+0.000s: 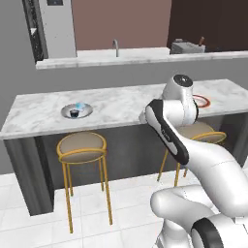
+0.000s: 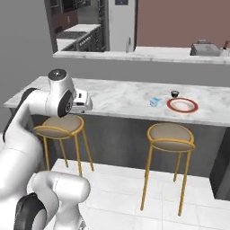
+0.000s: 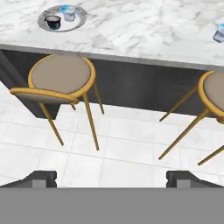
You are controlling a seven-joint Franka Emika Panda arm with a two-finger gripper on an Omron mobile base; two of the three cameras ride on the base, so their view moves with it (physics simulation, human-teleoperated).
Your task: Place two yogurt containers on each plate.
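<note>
The two-finger gripper [image 3: 111, 177] stands wide open and empty at the bottom of the hand view, its dark fingertips [image 3: 41, 177] far apart above the tiled floor.

At that view's upper left, well away from it, the round grey-white plate [image 3: 43, 17] lies flat on the marble counter [image 3: 144, 30], holding a dark yogurt cup [image 3: 53, 22] and a pale blue-and-white yogurt cup [image 3: 68, 12], both upright and just beside each other.

In the right base view's right half, a second pale blue-and-white cup [image 2: 154, 102] sits tilted just left of the red-rimmed white plate [image 2: 182, 105], and a second dark cup [image 2: 174, 94] stands upright just beyond its rim.
</note>
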